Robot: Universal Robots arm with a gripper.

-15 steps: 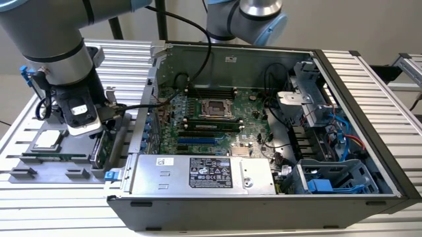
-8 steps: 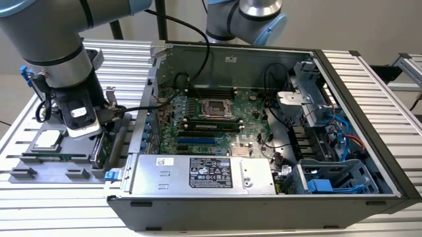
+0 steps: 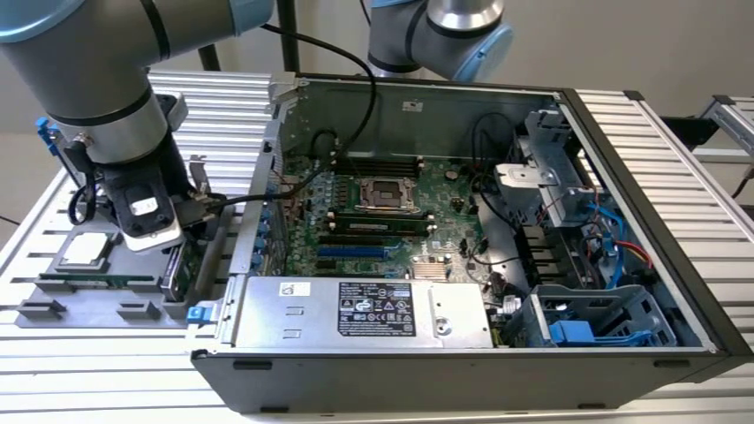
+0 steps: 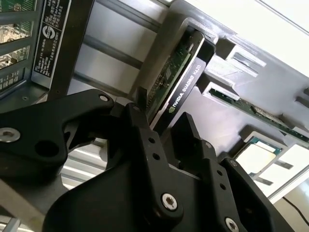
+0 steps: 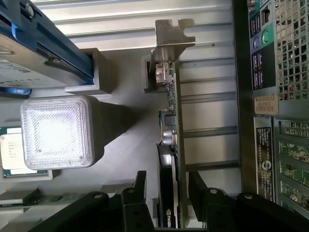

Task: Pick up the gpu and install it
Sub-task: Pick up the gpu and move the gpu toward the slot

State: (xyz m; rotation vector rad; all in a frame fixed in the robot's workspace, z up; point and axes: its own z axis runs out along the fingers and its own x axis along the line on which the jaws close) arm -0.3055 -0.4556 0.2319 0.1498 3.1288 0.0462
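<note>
Grey holder tray (image 3: 88, 314) sits just beside the open computer case (image 3: 448, 380), on the exterior view's left of it. Over this tray hangs the gripper (image 5: 168, 176), jaws parted, its fingers (image 5: 140, 186) straddling the gpu (image 5: 170, 140). The card stands on edge in the tray, outside the case.
</note>
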